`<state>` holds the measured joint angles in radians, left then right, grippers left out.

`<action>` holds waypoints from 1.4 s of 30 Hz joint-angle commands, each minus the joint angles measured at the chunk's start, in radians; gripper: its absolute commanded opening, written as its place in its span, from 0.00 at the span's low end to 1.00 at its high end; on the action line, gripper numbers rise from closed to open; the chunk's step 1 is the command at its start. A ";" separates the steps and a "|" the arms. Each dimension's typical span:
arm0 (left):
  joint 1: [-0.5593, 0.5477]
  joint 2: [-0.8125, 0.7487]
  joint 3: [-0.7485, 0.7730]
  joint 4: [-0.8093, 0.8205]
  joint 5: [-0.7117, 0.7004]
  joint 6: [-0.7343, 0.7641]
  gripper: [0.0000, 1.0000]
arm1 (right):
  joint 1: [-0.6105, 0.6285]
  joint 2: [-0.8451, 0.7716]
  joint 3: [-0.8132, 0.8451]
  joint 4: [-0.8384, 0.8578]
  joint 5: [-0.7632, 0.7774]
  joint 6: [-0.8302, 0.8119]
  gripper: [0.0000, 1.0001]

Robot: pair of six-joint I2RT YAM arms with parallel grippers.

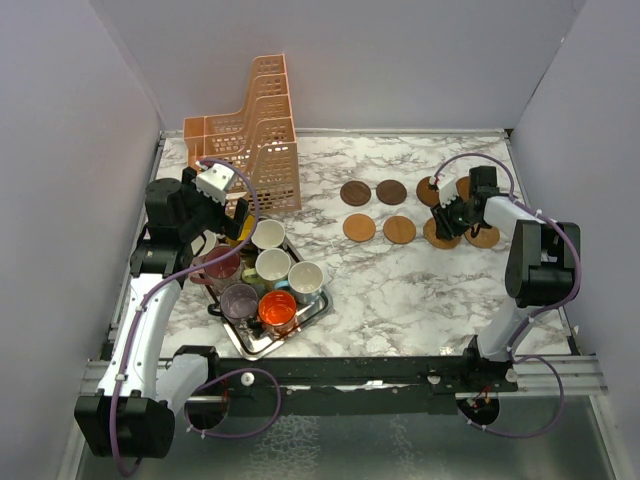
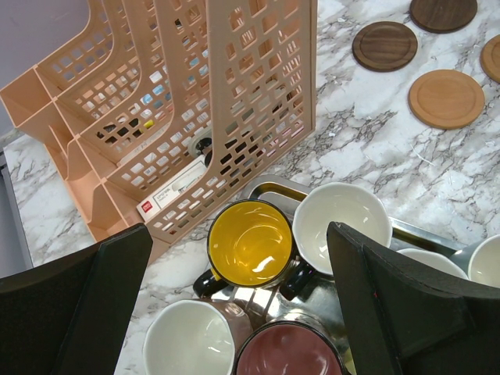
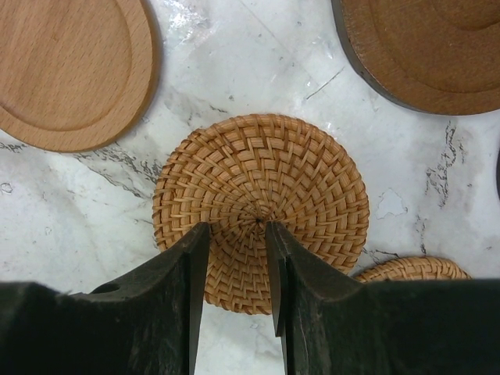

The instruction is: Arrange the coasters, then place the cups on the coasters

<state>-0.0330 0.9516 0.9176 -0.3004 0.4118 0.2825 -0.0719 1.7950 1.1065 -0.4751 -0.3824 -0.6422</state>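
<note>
While the left gripper (image 2: pixel 239 233) hangs with jaws wide apart over the yellow cup (image 2: pixel 251 246) on the tray (image 2: pixel 267 187), the right gripper (image 3: pixel 237 228) keeps a narrow gap above a woven coaster (image 3: pixel 262 168) lying flat on the table (image 3: pixel 234 55), with wooden coasters (image 3: pixel 66 70) near it.
</note>
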 commanded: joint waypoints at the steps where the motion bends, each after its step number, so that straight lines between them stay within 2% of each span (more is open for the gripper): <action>1: 0.002 -0.016 0.001 0.007 0.029 -0.006 0.99 | 0.007 0.028 0.017 -0.036 0.011 0.014 0.36; 16: 0.002 -0.020 -0.003 0.006 0.024 0.000 0.99 | 0.015 0.068 0.062 -0.036 0.018 0.037 0.36; 33: 0.002 -0.028 -0.009 0.004 0.026 0.007 0.99 | 0.014 -0.035 0.140 -0.079 0.030 0.063 0.41; 42: 0.002 -0.024 0.053 -0.066 -0.002 0.054 0.99 | -0.081 -0.099 0.102 -0.079 0.037 0.085 0.41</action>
<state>-0.0330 0.9421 0.9211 -0.3294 0.4141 0.3000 -0.0990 1.7405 1.2140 -0.5358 -0.3565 -0.5770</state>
